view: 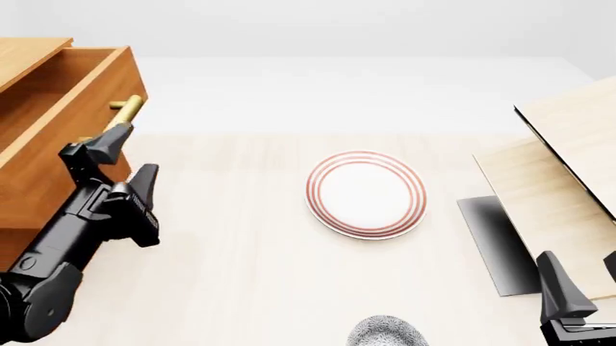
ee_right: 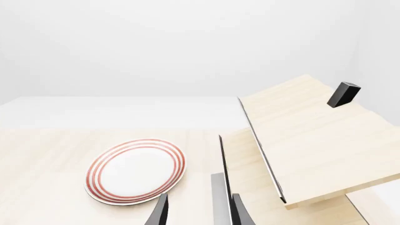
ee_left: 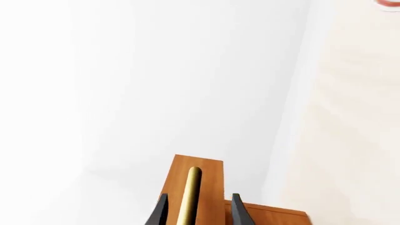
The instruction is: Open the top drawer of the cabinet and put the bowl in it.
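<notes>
Left wrist: left gripper (ee_left: 196, 211) fingers spread astride the top drawer (ee_left: 209, 187) brass handle (ee_left: 190, 194), not clamped, front: drawer pulled out at tabletop's left edge, bowl (view: 387, 333) at near edge, plate (view: 367, 193) mid-table, right wrist: right gripper (ee_right: 198, 213) released, empty, beside pale wood rack (ee_right: 306, 140).

Front view overlooks table; right wrist shares its plate (view: 367, 194).

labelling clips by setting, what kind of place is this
Probably a simulated tabletop test scene, not a real room: a pale wood table against blank white surroundings, bearing only a few props: an orange-brown cabinet, a red-ringed plate and a speckled bowl.
</notes>
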